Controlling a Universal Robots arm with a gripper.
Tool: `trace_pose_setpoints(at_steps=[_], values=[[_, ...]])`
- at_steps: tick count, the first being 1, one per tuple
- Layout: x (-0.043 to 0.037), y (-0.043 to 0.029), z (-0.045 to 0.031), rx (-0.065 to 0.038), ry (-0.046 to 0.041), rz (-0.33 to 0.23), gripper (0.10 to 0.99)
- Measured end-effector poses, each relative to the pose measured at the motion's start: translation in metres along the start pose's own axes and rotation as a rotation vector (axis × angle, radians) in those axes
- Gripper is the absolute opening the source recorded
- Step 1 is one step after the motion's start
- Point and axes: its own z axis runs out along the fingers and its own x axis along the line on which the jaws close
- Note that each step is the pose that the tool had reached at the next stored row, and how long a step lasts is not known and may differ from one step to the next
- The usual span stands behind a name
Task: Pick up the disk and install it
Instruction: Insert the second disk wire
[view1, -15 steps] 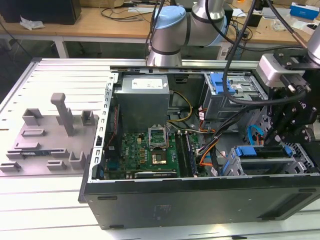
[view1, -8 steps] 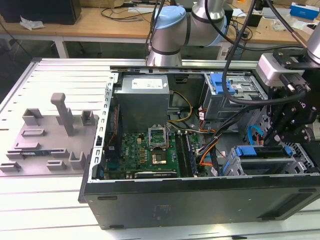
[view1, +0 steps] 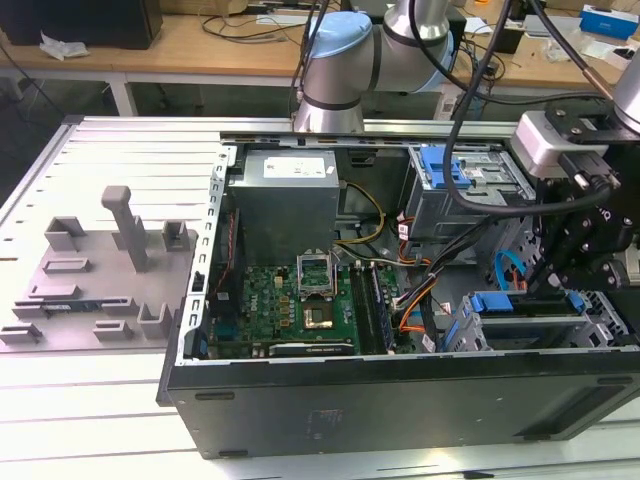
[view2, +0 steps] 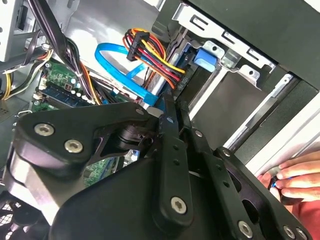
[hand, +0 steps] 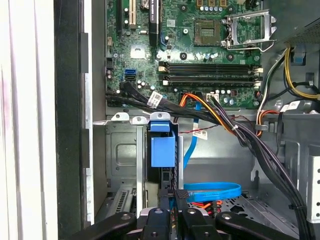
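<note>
My claw (hand: 169, 196), fingers nearly shut and empty, is just above the drive cage (hand: 122, 150). Installation step; seating needs straight travel.

I've got nothing in my claw, just above the grey metal drive cage (view1: 600, 330), blue end tab (hand: 162, 150) up, near corner, exterior view's right.

Green motherboard (hand: 200, 45) with black memory slots (hand: 210, 72), flat light-blue data cable (hand: 212, 191), blue plastic carrier tab (hand: 162, 147) in a grey metal drive cage (hand: 122, 150), and red-yellow-orange-black power wires (view2: 152, 55).
</note>
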Motion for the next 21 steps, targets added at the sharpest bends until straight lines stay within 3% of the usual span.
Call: trace_pose_setpoints(at_steps=[21], values=[[0.0004, -0.0025, 0.0130, 0.000, 0.0007, 0.000, 0.161]])
